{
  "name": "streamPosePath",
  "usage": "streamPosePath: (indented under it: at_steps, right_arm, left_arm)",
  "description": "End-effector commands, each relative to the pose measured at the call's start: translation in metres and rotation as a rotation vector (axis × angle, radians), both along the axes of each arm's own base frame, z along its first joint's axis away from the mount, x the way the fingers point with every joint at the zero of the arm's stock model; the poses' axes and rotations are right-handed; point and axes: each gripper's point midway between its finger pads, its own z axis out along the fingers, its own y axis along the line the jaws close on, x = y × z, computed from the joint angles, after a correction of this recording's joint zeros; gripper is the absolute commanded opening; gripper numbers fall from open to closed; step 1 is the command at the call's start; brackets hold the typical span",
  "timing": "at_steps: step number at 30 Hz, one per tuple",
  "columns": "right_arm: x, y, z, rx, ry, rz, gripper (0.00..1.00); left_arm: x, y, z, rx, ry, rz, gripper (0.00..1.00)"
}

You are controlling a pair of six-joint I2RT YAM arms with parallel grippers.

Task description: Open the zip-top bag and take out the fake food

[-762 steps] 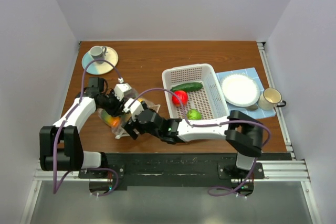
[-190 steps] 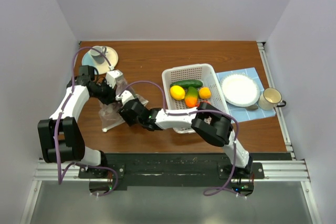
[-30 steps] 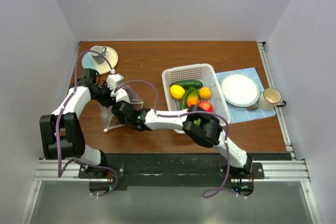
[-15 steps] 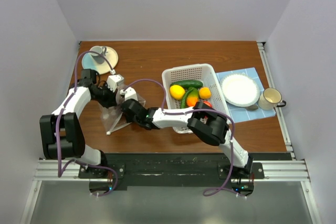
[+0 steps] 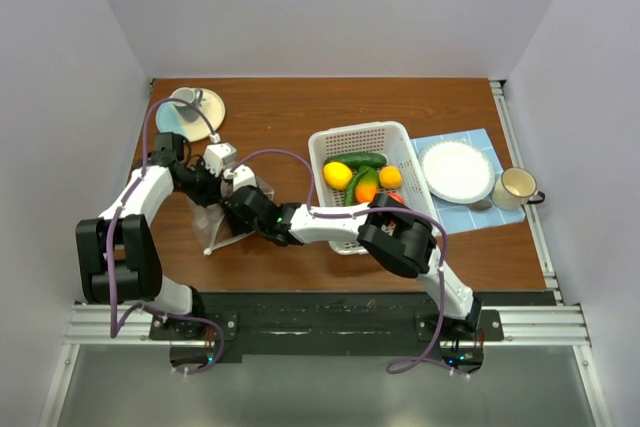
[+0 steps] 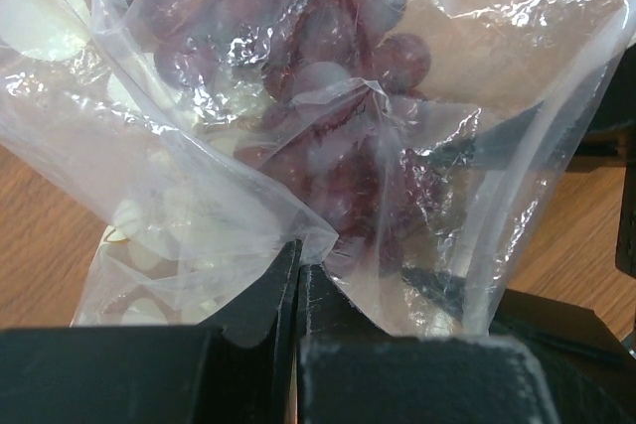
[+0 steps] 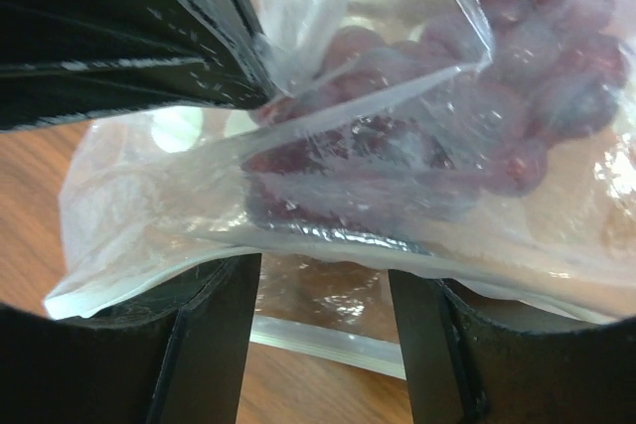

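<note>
Pinching bag (image 5: 215, 219) film, left hand (image 6: 298, 265) clamped, bag hanging over bench (image 5: 290, 107) left of basket (image 5: 360, 130) | right hand (image 7: 323, 285) apart, working under grapes (image 6: 328, 146) inside bag | lemon (image 5: 338, 175) and orange (image 5: 391, 176), bagged earlier, now lying in basket | judging grapes the last item needing removal.

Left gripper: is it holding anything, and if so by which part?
Yes. The left gripper is shut on the zip-top bag, pinching a fold of its clear film. The purple grapes lie inside the bag, not between the fingers.
</note>
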Motion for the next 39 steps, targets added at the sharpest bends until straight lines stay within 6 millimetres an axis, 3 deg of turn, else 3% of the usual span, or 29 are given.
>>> streamPosePath:
  at_steps: [1, 8, 16, 30, 35, 39]
  right_arm:
    - [0.004, 0.017, 0.052, 0.13, -0.033, 0.011, 0.57]
    - [0.012, 0.023, 0.061, 0.158, -0.033, -0.008, 0.55]
    - [0.025, 0.02, 0.067, 0.178, -0.031, -0.044, 0.4]
    - [0.026, 0.017, 0.048, 0.138, -0.003, -0.046, 0.0]
    - [0.024, 0.011, 0.054, 0.142, -0.007, -0.042, 0.0]
    - [0.01, 0.004, 0.067, 0.148, 0.02, 0.007, 0.0]
  left_arm:
    - [-0.006, -0.004, -0.002, -0.014, 0.008, -0.02, 0.0]
    - [-0.009, -0.004, -0.006, -0.009, 0.015, -0.02, 0.0]
    - [-0.012, -0.002, -0.011, 0.004, 0.021, -0.022, 0.0]
    - [-0.008, -0.002, -0.005, 0.004, 0.008, -0.02, 0.0]
    - [-0.007, -0.001, -0.006, 0.01, 0.009, -0.017, 0.0]
    - [-0.005, 0.0, -0.005, 0.012, 0.004, -0.016, 0.0]
